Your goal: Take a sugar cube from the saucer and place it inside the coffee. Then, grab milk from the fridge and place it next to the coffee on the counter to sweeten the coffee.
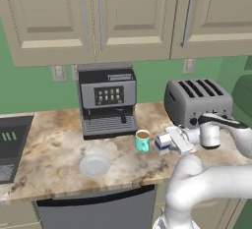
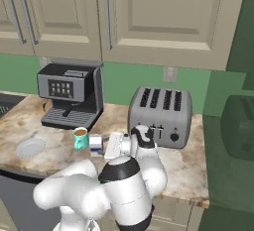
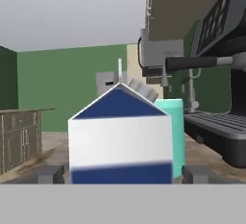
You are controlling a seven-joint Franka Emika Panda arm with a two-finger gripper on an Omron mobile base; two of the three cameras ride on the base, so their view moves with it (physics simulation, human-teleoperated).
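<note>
No brand name or lettering can be read anywhere: the milk carton (image 3: 120,136) carries only a dark blue gable and a dark blue band across plain white, and the coffee machine (image 1: 107,100) shows a small panel of pale icons too blurred to make out.

The arm reaches forward low over the counter (image 1: 49,144), its wrist bent so the hand lies level and points left toward the mug of coffee (image 1: 142,140). The gripper (image 1: 165,142) sits around the carton, and in the hand view its two finger tips (image 3: 48,174) stand apart on either side of the carton's base with a gap showing, so the claw is released and not pinching it.

The carton stands upright on the counter just beside the mug, on the toaster (image 1: 197,100) side, with the mug directly behind it as seen from the hand. The saucer (image 1: 94,165) lies further left, in front of the coffee machine.
</note>
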